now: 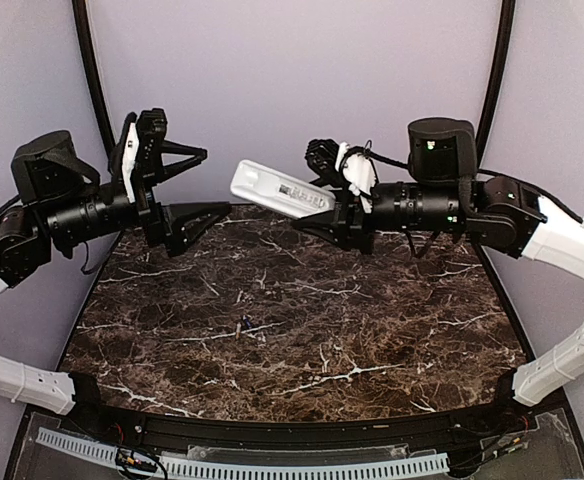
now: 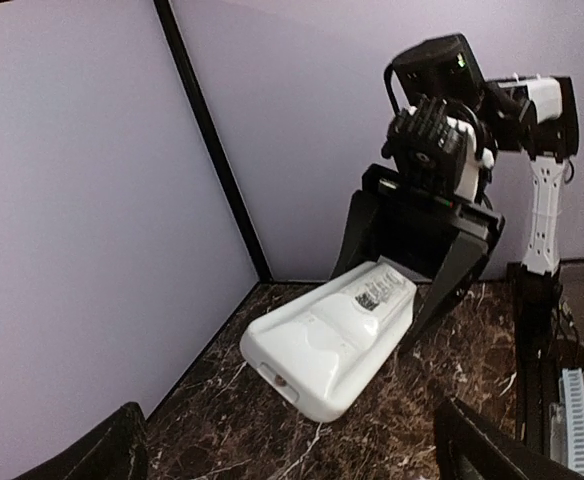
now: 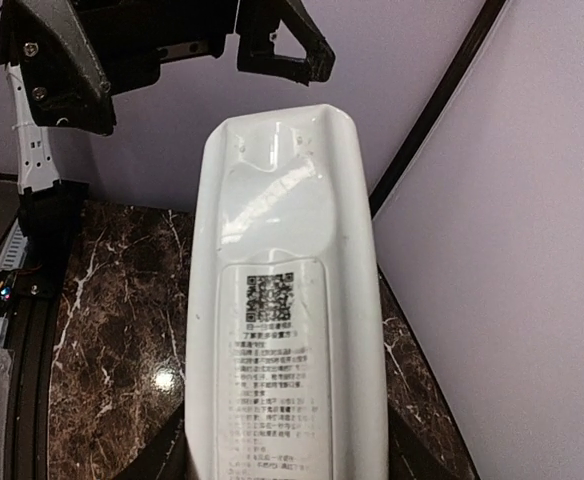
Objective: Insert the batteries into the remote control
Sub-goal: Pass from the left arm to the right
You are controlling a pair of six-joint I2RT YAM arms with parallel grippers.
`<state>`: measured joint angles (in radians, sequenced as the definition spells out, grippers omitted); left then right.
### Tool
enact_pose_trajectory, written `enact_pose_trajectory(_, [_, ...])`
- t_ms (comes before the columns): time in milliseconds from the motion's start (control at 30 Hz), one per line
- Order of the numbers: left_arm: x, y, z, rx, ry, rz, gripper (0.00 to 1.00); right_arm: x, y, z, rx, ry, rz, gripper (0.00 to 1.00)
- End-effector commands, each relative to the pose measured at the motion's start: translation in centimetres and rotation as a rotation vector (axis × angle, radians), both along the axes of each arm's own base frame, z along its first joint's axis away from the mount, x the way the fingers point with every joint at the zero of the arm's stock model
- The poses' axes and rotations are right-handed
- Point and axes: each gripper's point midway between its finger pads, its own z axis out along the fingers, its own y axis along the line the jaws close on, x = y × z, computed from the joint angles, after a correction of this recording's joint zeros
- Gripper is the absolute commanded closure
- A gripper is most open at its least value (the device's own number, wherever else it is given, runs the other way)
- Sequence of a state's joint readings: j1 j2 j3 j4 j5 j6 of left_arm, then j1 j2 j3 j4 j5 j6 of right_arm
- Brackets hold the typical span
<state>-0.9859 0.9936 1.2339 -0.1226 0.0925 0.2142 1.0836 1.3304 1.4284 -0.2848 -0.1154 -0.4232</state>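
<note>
The white remote control (image 1: 277, 188) is held in the air above the far middle of the table, shut in my right gripper (image 1: 322, 200) at its right end. Its back with a printed QR label faces up in the right wrist view (image 3: 282, 300), and no open recess shows. It points at my left gripper (image 1: 204, 185), which is open and empty a short way left of its free end. It also shows in the left wrist view (image 2: 337, 335). A tiny dark bluish battery (image 1: 244, 323) lies on the table's middle.
The dark marble table (image 1: 372, 340) is enclosed by lilac walls with black corner poles (image 1: 94, 80). A perforated white cable tray (image 1: 272, 465) runs along the near edge.
</note>
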Motion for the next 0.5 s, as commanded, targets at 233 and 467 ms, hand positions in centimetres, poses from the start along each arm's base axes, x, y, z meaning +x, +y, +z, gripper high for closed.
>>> enact_pose_trajectory(233, [-3.2, -0.7, -8.3, 0.523, -0.204, -0.247, 0.01, -3.9, -1.2, -3.7, -0.194, 0.096, 0.181, 0.83])
enact_pose_trajectory(467, [-3.5, -2.4, -8.5, 0.469, -0.179, -0.304, 0.07, -4.1, 0.1, -4.1, -0.214, 0.058, 0.217, 0.83])
